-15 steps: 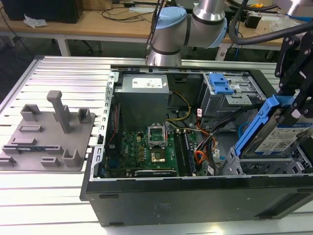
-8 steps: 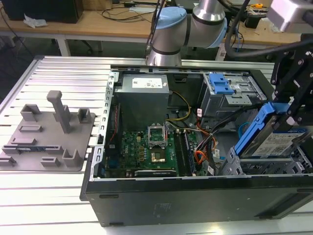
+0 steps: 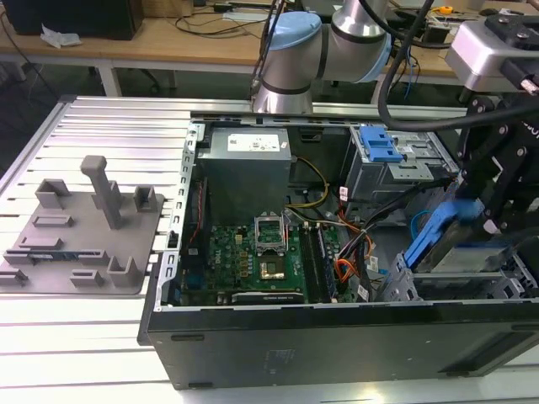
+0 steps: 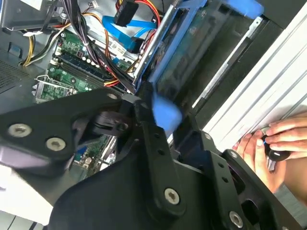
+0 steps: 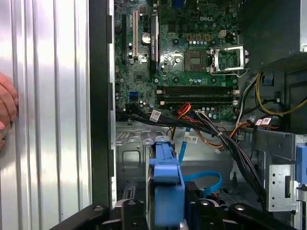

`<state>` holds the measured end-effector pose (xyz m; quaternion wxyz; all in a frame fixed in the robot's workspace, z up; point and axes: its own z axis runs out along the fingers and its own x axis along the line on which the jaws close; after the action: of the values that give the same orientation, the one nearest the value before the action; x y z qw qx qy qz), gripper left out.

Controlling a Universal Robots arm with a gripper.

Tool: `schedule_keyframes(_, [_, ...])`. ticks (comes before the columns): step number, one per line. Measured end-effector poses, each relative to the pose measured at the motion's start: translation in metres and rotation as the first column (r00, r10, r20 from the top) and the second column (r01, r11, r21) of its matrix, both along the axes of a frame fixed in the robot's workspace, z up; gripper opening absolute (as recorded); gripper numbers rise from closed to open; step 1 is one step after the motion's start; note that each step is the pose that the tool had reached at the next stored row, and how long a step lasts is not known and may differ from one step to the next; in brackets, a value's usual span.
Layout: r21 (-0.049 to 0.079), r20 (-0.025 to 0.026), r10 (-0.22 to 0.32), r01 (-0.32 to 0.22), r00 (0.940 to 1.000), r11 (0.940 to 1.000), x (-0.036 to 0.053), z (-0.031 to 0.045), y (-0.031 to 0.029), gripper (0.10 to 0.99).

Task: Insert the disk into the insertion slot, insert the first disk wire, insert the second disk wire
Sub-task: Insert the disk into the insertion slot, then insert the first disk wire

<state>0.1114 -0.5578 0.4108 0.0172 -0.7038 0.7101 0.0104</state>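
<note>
So the gripper (image 3: 467, 215) sits at about 3 o'clock in the exterior view, over the near right corner of the open case (image 3: 337, 337). The fingers (image 5: 129, 211) are clamped on the disk (image 3: 438, 231) by its blue carrier. In the first wrist view that carrier (image 5: 165, 167) is sandwiched between the 2 black fingers.

The disk isn't flat. It leans steeply, with its low end toward 8 o'clock and its high end up in the gripper. The slot (image 3: 459, 282) is the grey cage right under it, at roughly 4 o'clock in the case. The low end is just beside the cage mouth, but I can't tell if it's touching, and it's not seated.

The drive box (image 3: 379, 145) with the blue tab is at 1 o'clock, well apart from the disk. The board (image 3: 261, 252) lies in the middle of the case floor. In the first wrist view a blue cable (image 5: 206, 179) loops loose near the carrier, plugged into nothing I can see.

A grey fixture (image 3: 80, 227) sits on the worktop (image 3: 101, 126) at 9 o'clock, outside the case. In the second wrist view a hand (image 4: 276, 141) rests on the worktop slats beside the case, pinching something small and dark.
</note>
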Motion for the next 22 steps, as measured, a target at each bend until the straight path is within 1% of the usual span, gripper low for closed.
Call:
schedule_keyframes(3, [0.000, 0.0000, 0.000, 0.000, 1.0000, 1.0000, 0.0000, -0.0003, 0.0000, 0.620])
schedule_keyframes(20, [0.000, 0.0000, 0.001, -0.001, 1.0000, 1.0000, 0.0000, -0.0003, 0.0000, 0.620])
schedule_keyframes(21, [0.000, 0.0000, 0.001, -0.001, 1.0000, 1.0000, 0.0000, -0.0004, 0.0001, 0.620])
schedule_keyframes(22, [-0.009, 0.0000, 0.001, -0.001, 1.0000, 1.0000, 0.0000, -0.0004, 0.0004, 0.620])
